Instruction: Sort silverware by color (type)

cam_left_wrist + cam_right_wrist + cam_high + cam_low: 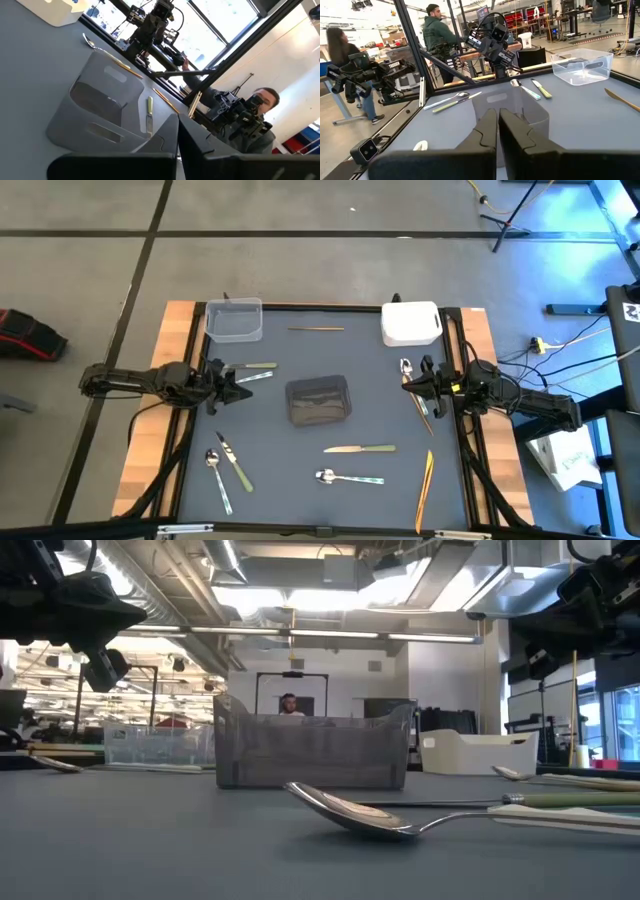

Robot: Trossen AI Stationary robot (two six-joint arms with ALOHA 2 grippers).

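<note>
Across the dark bench (380, 370), the silverware is lying scattered and unsorted. Taking the grey tub (319, 400) at bench centre as the clock's hub: a silver spoon (350, 477) is resting at six o'clock beside a green-handled knife (360, 448); a second spoon (218, 477) and knife (235, 464) are lying at eight; another spoon-and-knife pair (250, 371) is sitting at ten; a thin gold piece (316, 329) is lying at twelve between the clear tub (235, 320) and the white tub (411, 323); a further spoon (408, 369) is lying at two with a gold piece (424, 412) just below it, and another gold piece (425, 480) is at four. Every tub appears to be holding nothing.

These pieces are looking light, rigid and slick, lying nearly flat on the bench, so a pinch across the narrow handle near mid-length, where balance is best, is seeming the surest hold; polished metal could slip or pivot.

The left hand (238, 388) is hovering at nine o'clock, reaching inward beside the ten o'clock pair, fingers apparently drawn together and carrying nothing. The right hand (415, 383) is hovering at three o'clock by the spoon there, its fingers nearly touching in its wrist view and gripping nothing. Beyond the bench, people are standing in the workshop.
</note>
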